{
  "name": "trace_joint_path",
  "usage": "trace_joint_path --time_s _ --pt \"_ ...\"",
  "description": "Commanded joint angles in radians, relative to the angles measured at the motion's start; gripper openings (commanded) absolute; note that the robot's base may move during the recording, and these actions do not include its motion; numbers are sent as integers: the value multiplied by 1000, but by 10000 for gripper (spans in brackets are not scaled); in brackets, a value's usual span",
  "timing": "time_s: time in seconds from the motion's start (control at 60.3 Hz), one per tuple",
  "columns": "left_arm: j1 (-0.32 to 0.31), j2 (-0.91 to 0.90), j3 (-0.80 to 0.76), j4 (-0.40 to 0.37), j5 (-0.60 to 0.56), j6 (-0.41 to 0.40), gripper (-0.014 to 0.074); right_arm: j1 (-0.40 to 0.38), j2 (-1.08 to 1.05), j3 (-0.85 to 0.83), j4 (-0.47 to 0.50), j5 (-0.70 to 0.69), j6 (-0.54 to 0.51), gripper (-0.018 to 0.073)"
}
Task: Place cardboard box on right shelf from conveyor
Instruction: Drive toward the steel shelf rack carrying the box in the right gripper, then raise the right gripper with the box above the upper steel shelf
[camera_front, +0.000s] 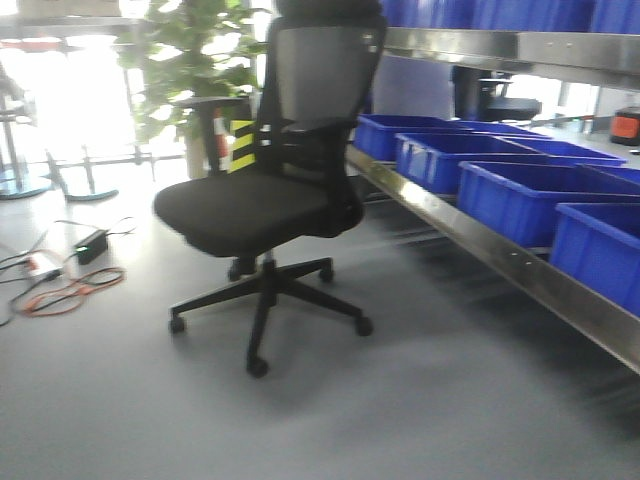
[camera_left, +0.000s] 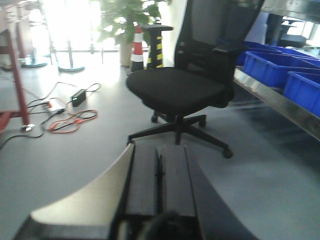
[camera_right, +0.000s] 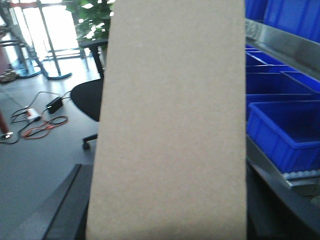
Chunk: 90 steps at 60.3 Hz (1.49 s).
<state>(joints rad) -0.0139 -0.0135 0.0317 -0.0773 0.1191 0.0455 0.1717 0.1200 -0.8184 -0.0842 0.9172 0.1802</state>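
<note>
The cardboard box (camera_right: 172, 100), a plain tan slab, fills the middle of the right wrist view and stands upright. My right gripper (camera_right: 165, 172) is shut on it, with a dark finger (camera_right: 65, 210) showing at its left side. The right shelf (camera_front: 480, 245) is a stainless steel rack running along the right, and its front lip (camera_right: 280, 195) lies just right of the box. My left gripper (camera_left: 159, 150) is shut with nothing in it and hangs over the floor. The conveyor is out of view.
A black office chair (camera_front: 265, 200) stands on the grey floor left of the rack. Blue bins (camera_front: 510, 195) sit along the shelf under an upper steel shelf (camera_front: 520, 50). Cables (camera_front: 60, 285) lie at the left. A traffic cone (camera_left: 137, 47) and a red-framed table (camera_left: 15, 75) stand further back.
</note>
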Motion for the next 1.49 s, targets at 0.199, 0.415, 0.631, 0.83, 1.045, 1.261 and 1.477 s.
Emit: trace_joint_path --time_s 0.199,0.415,0.631,0.83,1.045,1.261,1.477 --pt "3 -15 8 -6 -86 0 -116 -5 21 -26 -13 -100 -8 277" --pt "3 -15 8 -6 -86 0 -116 -5 21 -26 -13 -100 -8 277" --pt "3 -15 8 -6 -86 0 -116 -5 21 -26 -13 -100 -8 277" --pt "3 -15 8 -6 -86 0 -116 -5 21 -26 -13 -100 -8 277" --pt "3 -15 8 -6 -86 0 -116 -5 21 -26 -13 -100 -8 277" --pt "3 -15 8 -6 -86 0 -116 -5 21 -26 -13 -100 -8 277" --pt "3 -15 8 -6 -86 0 -116 -5 21 -26 -13 -100 -8 277"
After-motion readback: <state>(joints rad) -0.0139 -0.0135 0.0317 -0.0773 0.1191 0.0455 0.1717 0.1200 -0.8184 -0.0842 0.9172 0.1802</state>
